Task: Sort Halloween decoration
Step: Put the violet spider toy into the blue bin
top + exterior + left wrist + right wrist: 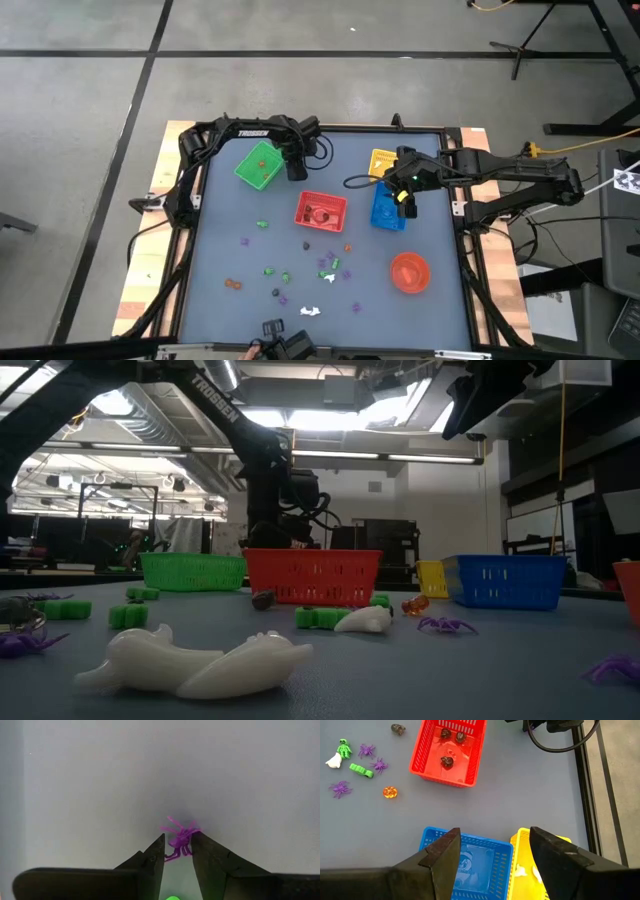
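My left gripper (178,840) points straight down at the table between the green basket (258,165) and the red basket (320,210), part open around a small purple spider (181,836); in the high view the gripper (296,170) hides it. My right gripper (492,842) hangs open and empty above the blue basket (470,855) and the yellow basket (530,865). Other Halloween trinkets lie loose on the table's near half: purple spiders (379,765), a green piece (360,770), an orange one (390,792), white figures (200,665). My left gripper has the purple spider between its two fingertips (197,842), which come from above, pointing down. The fingers have yet to close on the spider's legs and body sides (189,839). The spider lies on the table surface under the tips, some legs sticking out past the fingers.
The red basket (447,752) holds a few dark trinkets (447,761). A round red bowl (408,272) stands near the front right. Cables (360,180) run over the table's far side. The four baskets sit in a row across the far half.
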Tool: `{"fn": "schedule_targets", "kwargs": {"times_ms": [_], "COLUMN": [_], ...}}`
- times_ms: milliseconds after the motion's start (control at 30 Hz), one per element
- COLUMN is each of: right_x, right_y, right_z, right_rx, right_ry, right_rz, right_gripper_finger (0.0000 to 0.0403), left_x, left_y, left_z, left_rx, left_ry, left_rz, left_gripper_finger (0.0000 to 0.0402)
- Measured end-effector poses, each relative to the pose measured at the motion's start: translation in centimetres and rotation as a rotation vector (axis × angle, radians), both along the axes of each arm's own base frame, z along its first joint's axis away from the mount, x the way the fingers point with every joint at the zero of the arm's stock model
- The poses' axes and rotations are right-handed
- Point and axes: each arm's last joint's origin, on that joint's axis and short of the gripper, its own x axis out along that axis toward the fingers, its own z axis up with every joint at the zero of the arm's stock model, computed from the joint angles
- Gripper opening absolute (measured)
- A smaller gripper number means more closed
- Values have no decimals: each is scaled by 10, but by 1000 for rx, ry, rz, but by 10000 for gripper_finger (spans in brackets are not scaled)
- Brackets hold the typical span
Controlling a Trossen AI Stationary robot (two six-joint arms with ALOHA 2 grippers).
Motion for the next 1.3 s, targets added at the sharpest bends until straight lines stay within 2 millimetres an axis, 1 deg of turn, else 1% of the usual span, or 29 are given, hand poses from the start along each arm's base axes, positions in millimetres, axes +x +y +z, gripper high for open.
{"fn": "schedule_targets", "kwargs": {"times_ms": [433,800,1000,1100,1300], "right_x": [0,0,0,0,0], "right_y": [0,0,0,0,0], "right_z": [0,0,0,0,0], "right_rx": [0,0,0,0,0], "right_ry": [0,0,0,0,0], "right_rz": [0,0,0,0,0], "right_gripper_finger": [237,237,237,237,237], "left_x": [2,14,13,13,13], "left_y": [-2,-1,-2,-2,-2], "left_z": [0,10,11,11,12], "left_rx": [-30,-11,-19,-21,-20], "left_ry": [-23,-60,-56,-56,-58], "left_rz": [-10,-24,-25,-25,-25], "left_gripper_finger": [84,84,84,77,48]}}
